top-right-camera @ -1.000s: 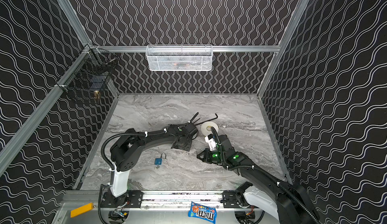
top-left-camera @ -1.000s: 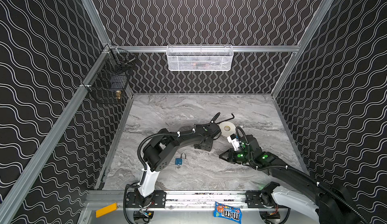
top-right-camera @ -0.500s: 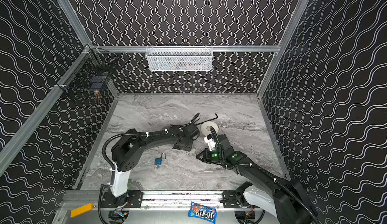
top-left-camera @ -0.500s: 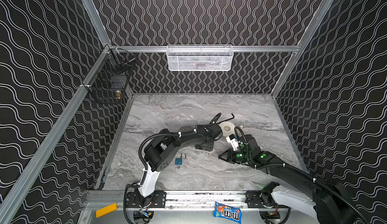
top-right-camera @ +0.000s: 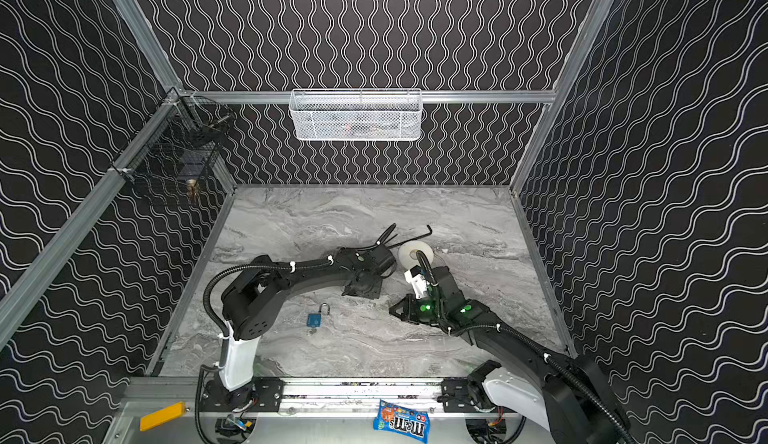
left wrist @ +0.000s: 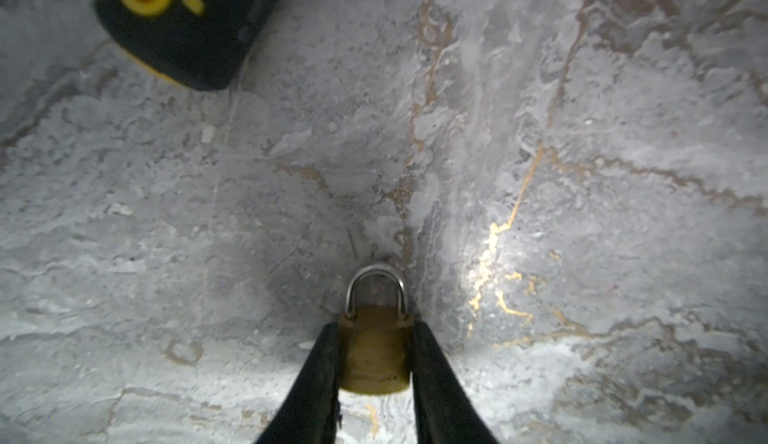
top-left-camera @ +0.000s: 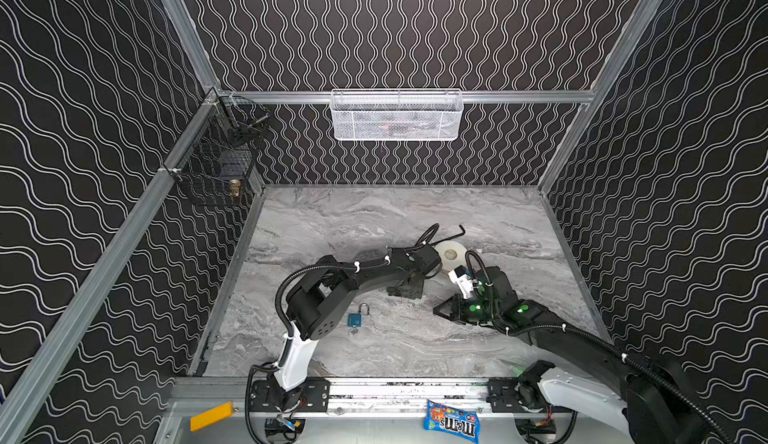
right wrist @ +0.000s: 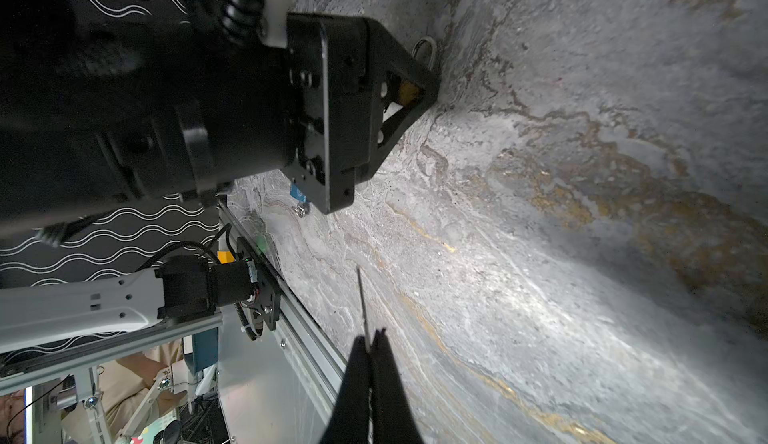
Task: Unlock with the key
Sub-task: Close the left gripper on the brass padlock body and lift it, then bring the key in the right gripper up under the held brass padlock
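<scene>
L gripper (left wrist: 376, 326) clamped on brass padlock (left wrist: 376, 357) body: hold steady, present keyway to R. R gripper (right wrist: 372, 340) pinches key (right wrist: 362, 300) edge-on: align blade w/ keyway, insert slow.

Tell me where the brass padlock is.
In the left wrist view, the brass padlock lies on the tabletop, pinched between the fingers of the left gripper, near the black-and-yellow screwdriver handle.
</scene>
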Controlling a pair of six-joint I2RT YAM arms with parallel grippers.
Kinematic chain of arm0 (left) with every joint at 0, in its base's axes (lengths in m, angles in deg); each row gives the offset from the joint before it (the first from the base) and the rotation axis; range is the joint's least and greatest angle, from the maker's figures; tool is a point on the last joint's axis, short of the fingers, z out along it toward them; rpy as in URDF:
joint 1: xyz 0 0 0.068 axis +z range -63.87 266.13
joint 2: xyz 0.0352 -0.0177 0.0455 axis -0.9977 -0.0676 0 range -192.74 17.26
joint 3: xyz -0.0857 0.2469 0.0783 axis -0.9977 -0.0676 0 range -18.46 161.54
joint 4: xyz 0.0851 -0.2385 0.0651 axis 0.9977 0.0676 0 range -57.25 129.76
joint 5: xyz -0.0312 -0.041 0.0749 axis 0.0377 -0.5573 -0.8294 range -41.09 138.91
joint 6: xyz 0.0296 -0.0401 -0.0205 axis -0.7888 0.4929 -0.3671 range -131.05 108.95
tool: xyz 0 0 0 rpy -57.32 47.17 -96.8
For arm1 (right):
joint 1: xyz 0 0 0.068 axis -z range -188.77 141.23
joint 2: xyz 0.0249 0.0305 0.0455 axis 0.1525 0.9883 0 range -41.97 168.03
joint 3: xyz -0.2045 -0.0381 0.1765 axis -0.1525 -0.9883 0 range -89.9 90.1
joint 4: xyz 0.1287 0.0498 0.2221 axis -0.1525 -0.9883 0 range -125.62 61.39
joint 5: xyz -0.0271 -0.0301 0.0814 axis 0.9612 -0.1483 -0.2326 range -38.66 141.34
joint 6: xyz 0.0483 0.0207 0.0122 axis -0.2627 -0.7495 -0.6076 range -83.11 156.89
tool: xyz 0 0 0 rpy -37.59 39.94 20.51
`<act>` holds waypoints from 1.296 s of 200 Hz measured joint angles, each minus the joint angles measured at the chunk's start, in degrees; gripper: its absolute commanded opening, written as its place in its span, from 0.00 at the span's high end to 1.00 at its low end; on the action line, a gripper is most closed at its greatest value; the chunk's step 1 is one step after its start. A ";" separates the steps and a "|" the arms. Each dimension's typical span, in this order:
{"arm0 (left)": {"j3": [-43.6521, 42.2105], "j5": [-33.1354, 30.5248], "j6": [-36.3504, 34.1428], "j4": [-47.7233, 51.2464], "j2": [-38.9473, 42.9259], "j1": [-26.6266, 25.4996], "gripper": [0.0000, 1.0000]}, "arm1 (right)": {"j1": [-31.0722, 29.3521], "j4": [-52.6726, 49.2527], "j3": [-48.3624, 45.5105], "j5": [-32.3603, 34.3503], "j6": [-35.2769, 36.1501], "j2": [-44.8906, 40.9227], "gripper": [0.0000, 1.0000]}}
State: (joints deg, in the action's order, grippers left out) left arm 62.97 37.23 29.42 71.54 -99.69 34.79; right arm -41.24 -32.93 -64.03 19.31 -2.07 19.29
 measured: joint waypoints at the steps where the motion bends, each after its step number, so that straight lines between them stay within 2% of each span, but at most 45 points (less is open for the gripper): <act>1: 0.00 0.00 0.00 0.00 0.00 0.00 0.73 | 0.00 0.00 0.00 0.00 0.00 0.00 1.00; 82: -3.69 1.62 1.66 -0.22 4.28 0.79 0.76 | 0.00 -0.98 1.40 0.04 0.90 -0.52 1.00; 108: -7.78 2.56 4.42 -2.08 8.81 1.29 0.77 | 0.00 -1.07 1.44 0.13 0.76 -0.37 1.00; 144: -15.50 3.50 10.80 -6.27 18.36 1.33 0.84 | -1.42 -0.35 2.05 0.55 -1.29 1.84 1.00; 201: -23.41 1.84 20.90 -9.73 30.42 1.33 0.88 | -8.76 5.97 4.02 3.93 -7.87 6.64 1.00; 259: -28.37 -1.40 27.43 -9.49 38.60 1.33 0.89 | -16.96 16.24 5.51 7.91 -15.37 14.67 1.00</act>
State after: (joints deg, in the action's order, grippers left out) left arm 34.60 35.83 56.85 62.05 -61.09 36.13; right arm -58.20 -16.69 -58.52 27.22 -17.43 33.95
